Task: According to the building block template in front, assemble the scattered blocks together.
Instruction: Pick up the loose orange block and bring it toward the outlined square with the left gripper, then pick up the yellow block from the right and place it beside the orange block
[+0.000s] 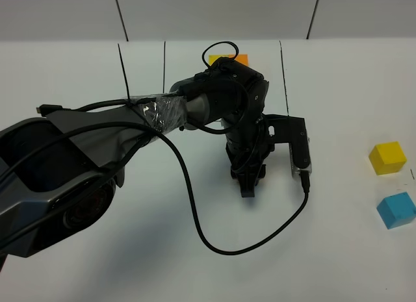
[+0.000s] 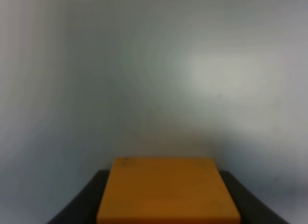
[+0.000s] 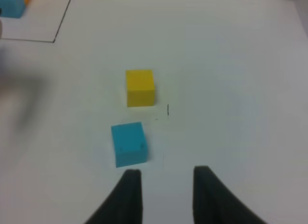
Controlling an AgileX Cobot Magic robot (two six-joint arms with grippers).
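left arm (image 1: 78,152) dark grey and black shells | clear crinkled tape (image 1: 162,112) around forearm | black cable (image 1: 195,204) looping to boxy wrist camera (image 1: 299,146) | right gripper (image 3: 163,176) black tapered fingers (image 3: 131,195)

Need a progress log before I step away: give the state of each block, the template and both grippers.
left gripper: shut on the orange block.
orange block: held between the fingers.
yellow block: loose on the table, untouched.
blue block: loose on the table, apart from the yellow block.
template: assembled, partly hidden by the left arm.
right gripper: open, empty.
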